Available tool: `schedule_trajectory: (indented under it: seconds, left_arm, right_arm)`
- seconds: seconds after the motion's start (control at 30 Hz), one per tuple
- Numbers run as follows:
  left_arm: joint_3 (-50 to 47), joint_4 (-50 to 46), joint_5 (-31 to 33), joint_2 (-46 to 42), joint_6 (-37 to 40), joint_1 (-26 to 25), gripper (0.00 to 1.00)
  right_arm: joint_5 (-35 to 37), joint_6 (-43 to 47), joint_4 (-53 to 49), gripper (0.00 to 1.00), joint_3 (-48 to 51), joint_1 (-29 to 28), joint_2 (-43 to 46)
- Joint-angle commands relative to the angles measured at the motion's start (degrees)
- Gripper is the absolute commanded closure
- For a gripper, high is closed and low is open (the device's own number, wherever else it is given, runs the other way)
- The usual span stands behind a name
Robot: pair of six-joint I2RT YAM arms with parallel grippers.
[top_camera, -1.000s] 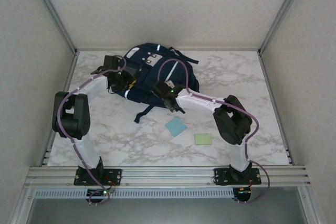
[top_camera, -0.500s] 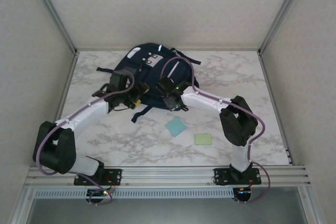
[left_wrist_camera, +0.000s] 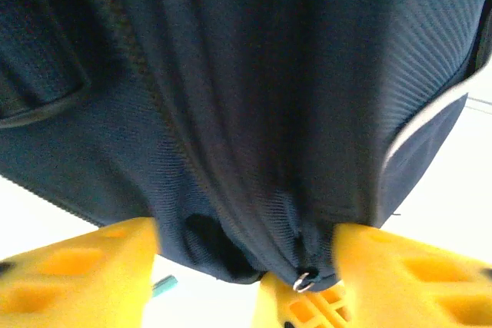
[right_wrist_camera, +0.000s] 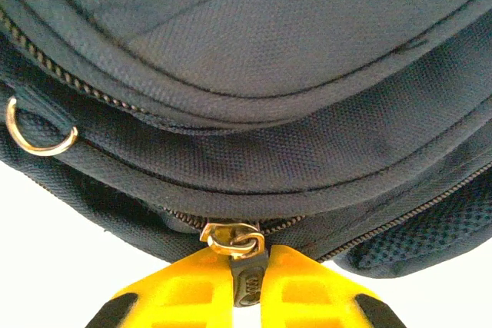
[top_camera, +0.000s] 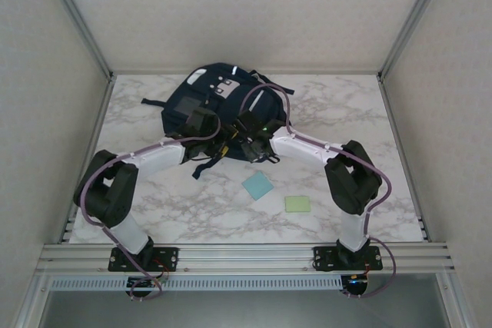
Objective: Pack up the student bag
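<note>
- Student bag, a large dark navy fabric backpack w/ thin white stripes [top_camera: 207, 97], lies at back-centre of the white marbled bench [top_camera: 369, 128], right at both my hands.
- My right hand [right_wrist_camera: 246, 270] is clenched on the small dark zip pull tab [right_wrist_camera: 246, 286]. Its brass-coloured ring [right_wrist_camera: 233, 240] sits at my fingertips, against the bag's seam.
- My left hand [left_wrist_camera: 246, 266]: yellow fingers [left_wrist_camera: 77, 274] stand apart w/ the bag's lower edge bunched between them. Pinching or only straddling? Can't tell.
- Progress, my read: early. Zip not yet drawn open where I see it, and no opening into the bag on show.
- Out on the bench, on the near side of the bag: a light blue flat square [top_camera: 257, 185] and a pale green flat square [top_camera: 297, 203]. They're apart from each other, neither touching the bag. Prob. the things to pack, so both left to do.
- Then zip shut, I'd guess.
- Writing: none legible. Light grey patches [top_camera: 227, 86] on the bag are too small to read; marks on the tab too blurred.
</note>
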State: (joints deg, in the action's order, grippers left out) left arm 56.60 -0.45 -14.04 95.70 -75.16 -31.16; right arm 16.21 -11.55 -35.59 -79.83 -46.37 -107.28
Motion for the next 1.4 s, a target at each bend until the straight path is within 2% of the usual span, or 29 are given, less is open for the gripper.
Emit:
schedule_trajectory:
  seconds: [0.0, 0.1, 0.27, 0.43, 0.5, 0.63, 0.73, 0.8, 0.97, 1.07, 1.17, 1.3, 1.37]
  left_arm:
    - [1.2, 5.6, 5.1, 2.3, -1.0, -0.6, 0.74]
    - [0.0, 5.8, 5.5, 2.2, -0.6, -0.5, 1.00]
    - [-2.7, 4.6, 3.4, -0.6, 1.2, 0.5, 1.00]
    - [-3.8, -1.7, -4.5, -3.4, 8.0, 3.9, 1.00]
    - [-4.0, -4.1, -8.5, -4.7, 11.7, 5.8, 1.00]
    - [0.6, -17.9, -15.7, -6.5, 24.9, 9.0, 1.00]
    - [3.2, -27.3, -15.5, -8.1, 33.0, 11.5, 1.00]
    - [3.0, -29.7, -13.8, -9.5, 34.9, 14.4, 1.00]
    - [0.4, -23.6, -11.3, -10.6, 32.0, 25.3, 1.00]
    - [1.5, -18.2, -10.4, -8.6, 30.4, 28.5, 1.00]
    - [5.9, -17.9, -8.2, -4.5, 31.1, 30.6, 1.00]
    - [10.1, -17.3, -8.5, 0.0, 29.8, 32.5, 1.00]
    - [10.8, -16.9, -9.2, -0.2, 28.8, 31.7, 1.00]
  right_arm:
    - [-4.9, -0.9, 0.0, 1.00, 2.2, -0.3, 3.8]
    - [-5.9, -0.6, 0.4, 1.00, 3.8, 0.8, 4.9]
    - [-1.3, 2.7, -0.8, 1.00, 4.8, 3.3, 4.9]
    - [2.7, 7.3, -1.1, 1.00, 5.0, 8.3, 4.6]
    - [3.5, 8.2, -1.1, 1.00, 4.8, 9.8, 4.5]
    - [4.7, 9.2, -1.1, 1.00, 4.2, 12.0, 4.9]
    - [5.4, 9.0, -1.3, 1.00, 3.6, 13.5, 4.4]
    - [6.3, 8.4, -2.1, 1.00, 2.7, 14.5, 3.8]
    - [6.2, 7.7, -2.6, 1.00, 2.6, 15.6, 4.0]
    - [4.6, 7.3, -2.9, 1.00, 2.8, 15.6, 4.2]
    - [0.9, 5.9, -2.7, 1.00, 3.2, 15.6, 4.8]
    - [-10.4, 2.2, 0.5, 1.00, 6.2, 15.2, 6.9]
    - [-14.9, 0.4, 3.2, 1.00, 8.2, 14.2, 7.7]
